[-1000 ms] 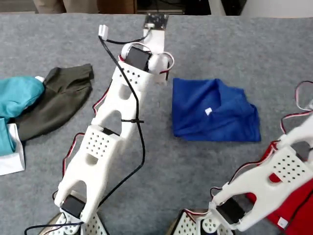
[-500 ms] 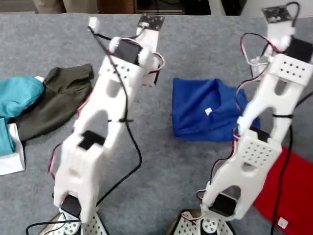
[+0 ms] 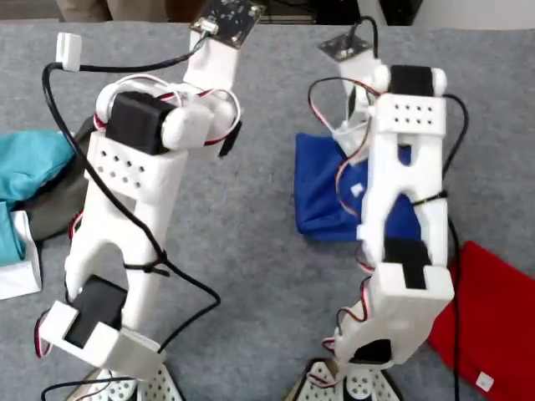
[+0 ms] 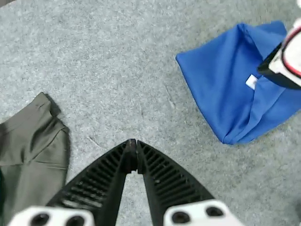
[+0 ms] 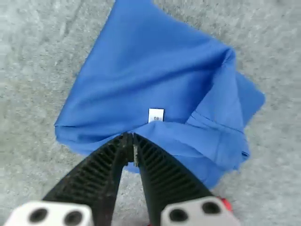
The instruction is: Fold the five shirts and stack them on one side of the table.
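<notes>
The counter (image 3: 251, 251) is covered in grey, felt-like cloth with a fine, mottled nap. The blue shirt (image 3: 322, 192) lies near its middle, folded into a rough rectangle. Its cloth is smooth and matte, with soft creases and one corner flap turned over. A small white tag (image 5: 156, 115) sits at the collar fold.

The right hand (image 5: 130, 141) is over the blue shirt. Its black ribbed fingers are pressed together at the tips, just beside the tag, and I cannot tell if they touch the cloth. The left hand (image 4: 132, 149) is over bare counter between the blue shirt and the olive shirt (image 4: 28, 146). Its fingers are also pressed together, with nothing between them.

The olive shirt is a limp, rumpled heap at the left side of the counter. The teal shirt (image 3: 29, 163) is bunched against it, and the white shirt (image 3: 21, 271) is at the left edge. The red shirt (image 3: 493, 309) lies flat at the near right, well apart from that group.

Past the counter's far edge runs a thin strip of brown and dark shapes, too little to make out.

The high view takes in all five shirts and both white, perforated arms. The wrist views give the nap of the counter and the blue shirt's folds close up.
</notes>
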Action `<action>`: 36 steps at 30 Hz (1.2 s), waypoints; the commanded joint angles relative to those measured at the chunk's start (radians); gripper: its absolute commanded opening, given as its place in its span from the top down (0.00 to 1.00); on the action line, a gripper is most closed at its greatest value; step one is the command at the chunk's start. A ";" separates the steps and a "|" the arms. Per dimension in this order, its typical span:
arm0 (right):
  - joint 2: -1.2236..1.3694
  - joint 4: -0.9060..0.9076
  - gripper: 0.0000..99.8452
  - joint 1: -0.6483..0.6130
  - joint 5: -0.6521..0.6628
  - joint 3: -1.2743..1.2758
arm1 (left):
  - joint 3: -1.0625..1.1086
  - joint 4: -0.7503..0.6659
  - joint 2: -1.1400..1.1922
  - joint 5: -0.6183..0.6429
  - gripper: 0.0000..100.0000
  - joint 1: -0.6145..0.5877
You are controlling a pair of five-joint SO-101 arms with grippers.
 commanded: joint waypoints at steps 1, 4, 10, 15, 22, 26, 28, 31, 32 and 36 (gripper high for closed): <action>0.045 -0.046 1.00 0.042 0.003 0.016 | -0.002 0.008 -0.041 -0.023 0.98 -0.008; 0.105 -0.046 1.00 0.096 0.003 -0.012 | -0.002 0.008 -0.039 -0.023 0.98 0.002; 0.219 -0.048 1.00 0.182 0.011 -0.156 | 0.012 0.006 0.027 -0.023 0.98 0.044; 0.397 -0.040 1.00 0.229 0.012 -0.321 | 0.005 0.006 0.099 -0.023 0.98 0.058; 0.578 -0.037 1.00 0.321 0.051 -0.595 | 0.003 0.006 0.114 -0.023 0.98 0.060; 0.616 0.020 1.00 0.334 0.066 -0.736 | 0.003 0.006 0.114 -0.023 0.98 0.061; 0.619 0.083 1.00 0.321 0.084 -0.780 | 0.003 0.006 0.114 -0.023 0.98 0.061; 0.607 0.080 1.00 0.331 0.100 -0.748 | 0.003 0.006 0.114 -0.023 0.98 0.058; 0.602 0.080 1.00 0.332 0.100 -0.725 | 0.003 0.006 0.114 -0.023 0.98 0.058; 0.582 0.080 1.00 0.328 0.146 -0.591 | 0.003 0.006 0.120 -0.023 0.98 0.078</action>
